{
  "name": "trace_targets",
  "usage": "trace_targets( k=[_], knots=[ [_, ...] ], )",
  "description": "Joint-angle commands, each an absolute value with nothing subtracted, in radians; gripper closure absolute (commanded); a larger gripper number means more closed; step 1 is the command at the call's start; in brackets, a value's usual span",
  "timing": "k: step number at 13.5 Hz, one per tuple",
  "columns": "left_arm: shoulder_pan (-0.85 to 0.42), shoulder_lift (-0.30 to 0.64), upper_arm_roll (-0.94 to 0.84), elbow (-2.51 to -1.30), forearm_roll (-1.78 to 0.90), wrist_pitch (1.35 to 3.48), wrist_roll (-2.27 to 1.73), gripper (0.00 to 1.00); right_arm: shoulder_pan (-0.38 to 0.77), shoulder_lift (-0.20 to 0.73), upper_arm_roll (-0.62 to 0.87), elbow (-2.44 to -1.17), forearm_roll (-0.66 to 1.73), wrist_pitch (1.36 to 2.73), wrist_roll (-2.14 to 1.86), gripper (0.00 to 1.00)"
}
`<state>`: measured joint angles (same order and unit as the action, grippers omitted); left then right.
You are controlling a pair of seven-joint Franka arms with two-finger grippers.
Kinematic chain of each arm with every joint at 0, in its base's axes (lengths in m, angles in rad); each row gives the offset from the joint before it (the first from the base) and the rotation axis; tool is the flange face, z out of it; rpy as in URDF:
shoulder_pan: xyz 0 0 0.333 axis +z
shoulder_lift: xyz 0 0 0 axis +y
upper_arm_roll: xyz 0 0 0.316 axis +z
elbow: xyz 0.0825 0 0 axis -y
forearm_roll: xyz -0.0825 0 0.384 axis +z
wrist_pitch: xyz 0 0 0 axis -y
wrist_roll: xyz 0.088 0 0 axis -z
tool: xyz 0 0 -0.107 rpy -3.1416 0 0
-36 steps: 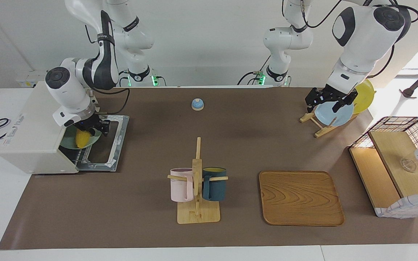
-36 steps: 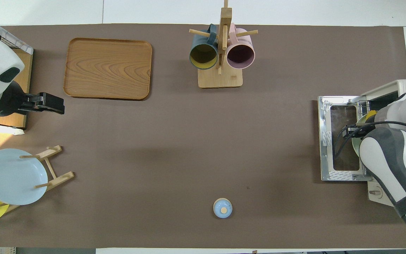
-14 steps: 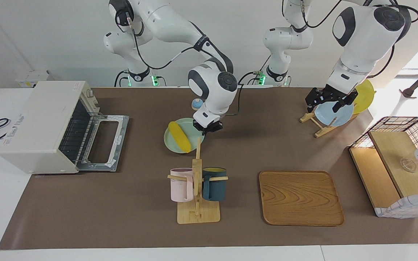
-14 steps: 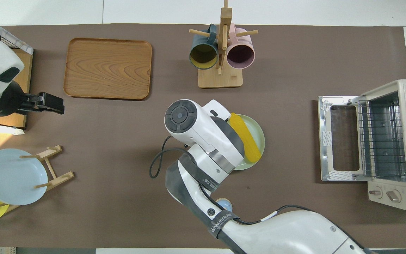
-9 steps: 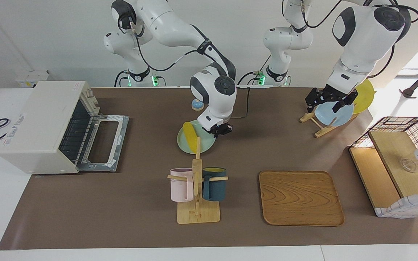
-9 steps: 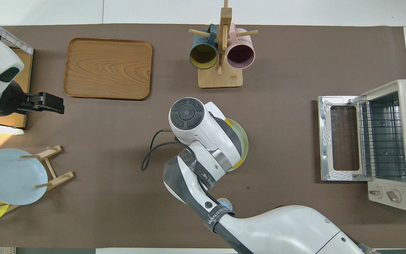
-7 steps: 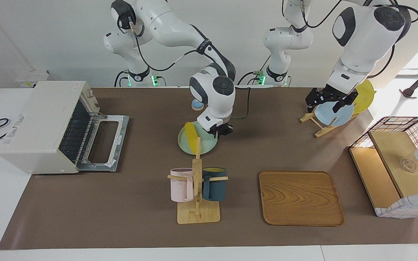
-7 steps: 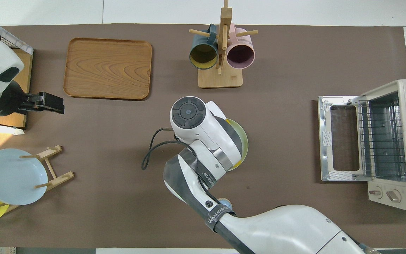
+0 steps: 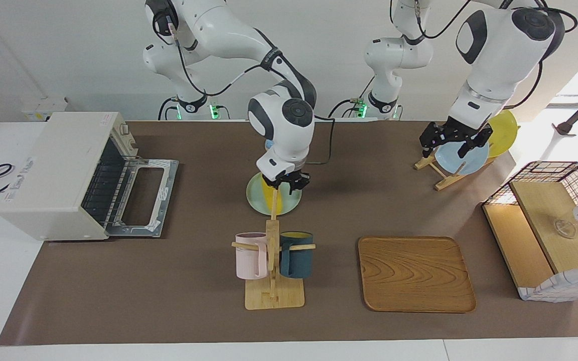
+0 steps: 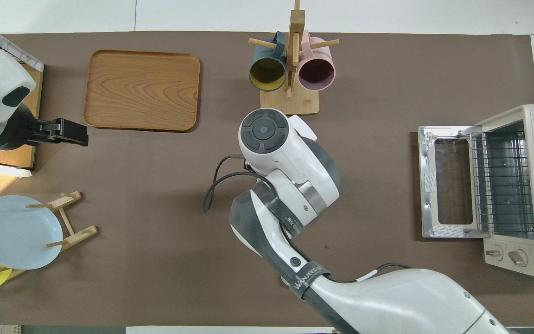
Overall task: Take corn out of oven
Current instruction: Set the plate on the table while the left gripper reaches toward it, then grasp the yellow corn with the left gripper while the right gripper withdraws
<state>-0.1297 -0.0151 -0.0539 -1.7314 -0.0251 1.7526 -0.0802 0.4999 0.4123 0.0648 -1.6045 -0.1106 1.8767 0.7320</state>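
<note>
Facing view shows the corn (image 9: pixel 269 196) out of the oven (image 9: pixel 55 175), lying on a green plate (image 9: pixel 274 200) in the middle of the tabletop. The right gripper (image 9: pixel 285 182) hangs just above it; whether its fingers grip anything, you cannot tell. Lift straight up so the plate stays put. The left gripper (image 9: pixel 452 141) waits near the wooden tray.

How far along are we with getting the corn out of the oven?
Done: the boxy cream-white oven stands open and empty; the yellow corn cob lies on a pale green plate mid-table. In hand: the right gripper is above that plate. Left: withdrawing. The left gripper waits near the wooden tray.
</note>
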Motion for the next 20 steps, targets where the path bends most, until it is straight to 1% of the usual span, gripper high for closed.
trace_targets(
  k=[1,3,5,7,9,10,11,12,14,16,20],
  knots=[
    [-0.214,-0.035,-0.049,-1.792,-0.034,1.827,-0.158,0.0,0.39,0.304,0.075,-1.765,-0.162,1.881,0.652,1.0],
    [-0.29,-0.008,-0.051,-1.802,-0.037,1.865,-0.215,0.0,0.286,0.253,0.075,-1.886,-0.169,1.946,0.604,1.0],
    [-0.368,0.029,-0.051,-1.816,-0.061,1.917,-0.291,0.0,0.198,0.235,0.075,-1.957,-0.17,1.979,0.595,1.0],
    [-0.466,0.087,-0.051,-1.816,-0.069,1.997,-0.397,0.0,0.155,0.209,0.074,-2.05,-0.181,2.052,0.594,1.0],
    [-0.567,0.142,-0.049,-1.816,-0.071,2.072,-0.509,0.0,0.098,0.199,0.075,-2.115,-0.205,2.132,0.583,1.0],
    [-0.615,0.173,-0.048,-1.816,-0.071,2.121,-0.558,0.0,0.088,0.199,0.075,-2.141,-0.209,2.172,0.566,1.0],
    [-0.639,0.196,-0.048,-1.816,-0.069,2.15,-0.571,0.0,0.069,0.202,0.075,-2.163,-0.215,2.204,0.549,1.0],
    [-0.652,0.224,-0.051,-1.812,-0.071,2.17,-0.581,0.0,0.06,0.202,0.075,-2.166,-0.238,2.204,0.542,1.0],
    [-0.725,0.296,-0.048,-1.81,-0.071,2.259,-0.65,0.0,0.057,0.202,0.075,-2.166,-0.285,2.189,0.542,1.0],
    [-0.77,0.365,-0.046,-1.804,-0.071,2.333,-0.69,0.0,0.037,0.201,0.074,-2.166,-0.314,2.18,0.54,1.0],
    [-0.82,0.42,-0.046,-1.789,-0.069,2.378,-0.695,0.0,0.023,0.199,0.075,-2.152,-0.458,2.116,0.528,1.0]
  ],
)
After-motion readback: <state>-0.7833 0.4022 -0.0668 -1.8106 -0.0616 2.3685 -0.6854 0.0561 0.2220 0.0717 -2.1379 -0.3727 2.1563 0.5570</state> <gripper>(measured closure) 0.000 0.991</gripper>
